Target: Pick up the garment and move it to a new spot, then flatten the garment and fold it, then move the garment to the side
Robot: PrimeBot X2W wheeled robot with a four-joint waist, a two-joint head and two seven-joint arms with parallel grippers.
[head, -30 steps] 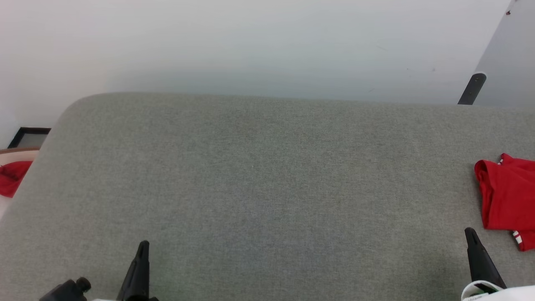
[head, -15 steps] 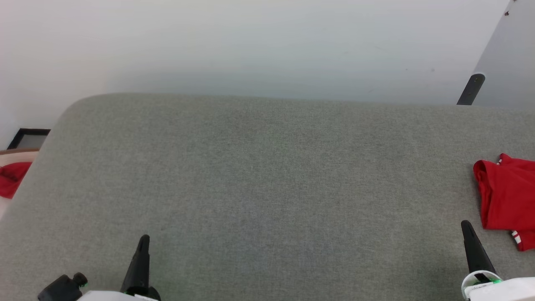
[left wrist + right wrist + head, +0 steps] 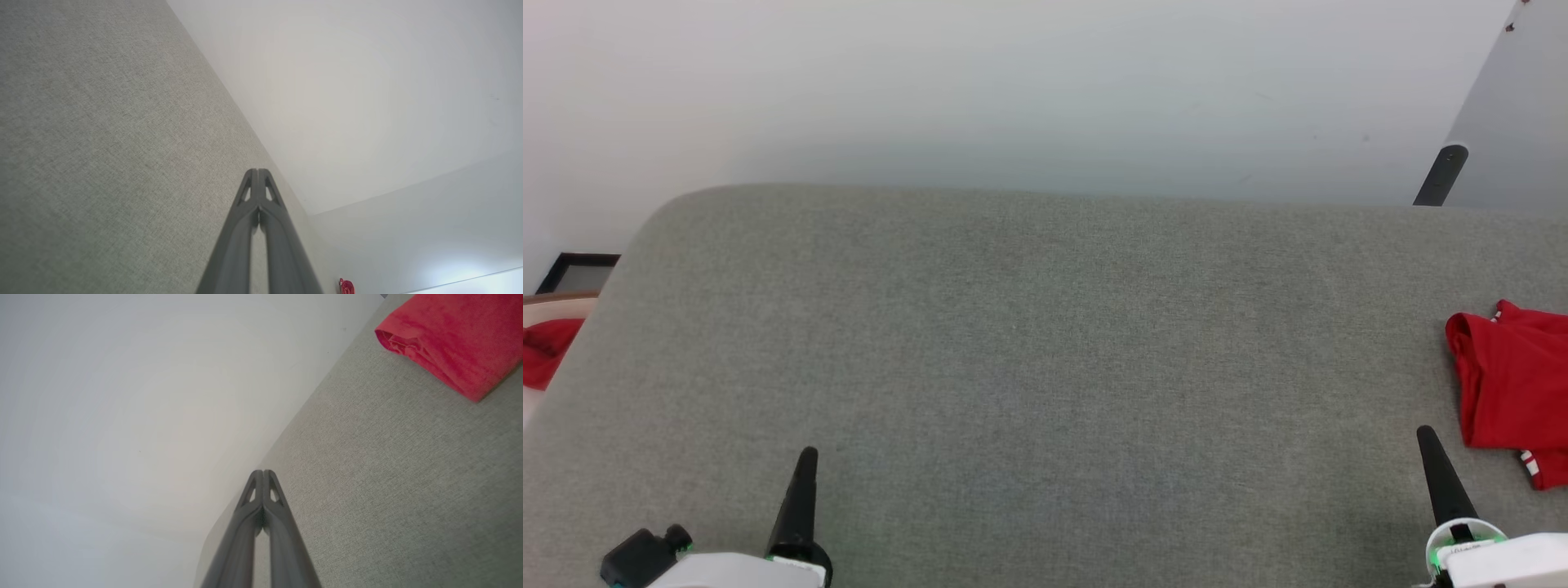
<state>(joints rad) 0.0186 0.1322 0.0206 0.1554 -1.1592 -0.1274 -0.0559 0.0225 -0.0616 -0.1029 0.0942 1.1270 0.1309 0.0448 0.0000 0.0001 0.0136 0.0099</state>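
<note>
**Spotter:** Far left first, operator. One small red cloth (image 3: 541, 353) lies off the cushion on a pale ledge. One dark frame (image 3: 577, 269) stands by the wall just behind it.

**Caller:** And one grey cushion (image 3: 1045, 327) runs broad across your whole view, with the white wall (image 3: 1045, 82) beyond it.

**Spotter:** Now your left gripper (image 3: 806, 456), low on the left, pointing up the cushion. In the left wrist view, the left gripper (image 3: 258, 173) has its two fingers pressed tip to tip. It's clenched with nothing between them.

**Caller:** There's one red speck (image 3: 346, 287) at the bottom edge of that wrist view. It's too small for you to tell what it is.

**Spotter:** Moving right: one dark post (image 3: 1441, 174) stands past the cushion's far edge, beside one grey panel (image 3: 1519, 114).

**Caller:** Your right gripper (image 3: 1424, 437) is low on the right. That makes two grippers, both over the cushion.

**Spotter:** In the right wrist view, the right gripper (image 3: 263, 473) is closed up tight as well, fingers together and gripping nothing.

**Caller:** And here's your one garment (image 3: 1507, 384), folded and lying on the cushion at the far right, cut off by the picture's edge. It's red, with striped trim peeking out in two places, top and bottom.

**Spotter:** The wrist camera shows the garment (image 3: 453, 339) as a neat red fold, up and to the right of the fingertips.

**Caller:** Your right fingertip is near its lower left corner but clear of it. Neither gripper is touching it.
</note>
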